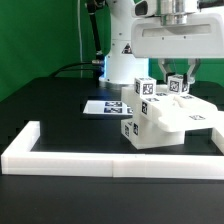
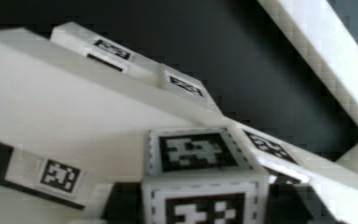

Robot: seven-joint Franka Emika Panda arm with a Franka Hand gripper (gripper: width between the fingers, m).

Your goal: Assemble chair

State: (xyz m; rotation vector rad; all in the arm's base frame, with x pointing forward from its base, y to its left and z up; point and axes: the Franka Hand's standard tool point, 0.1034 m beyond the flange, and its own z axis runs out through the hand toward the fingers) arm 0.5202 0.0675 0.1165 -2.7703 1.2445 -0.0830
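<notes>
Exterior view shows the chair (image 1: 165,120) partly built: seat with blocky legs attached. The hand (image 1: 178,82) is clenched on a small tagged cube; remaining frames are not visible.

No words or numbers seem readable; only black-and-white square tags (image 2: 199,152) on the matte-white blocky chair pieces (image 1: 165,122).

A black table (image 1: 50,110) fills the scene. A long low white border rail (image 1: 100,161) runs along its near edge and turns a corner at the exterior view's left. A flat marker board (image 1: 105,106) lies farther back, before a green backdrop (image 1: 40,30).
</notes>
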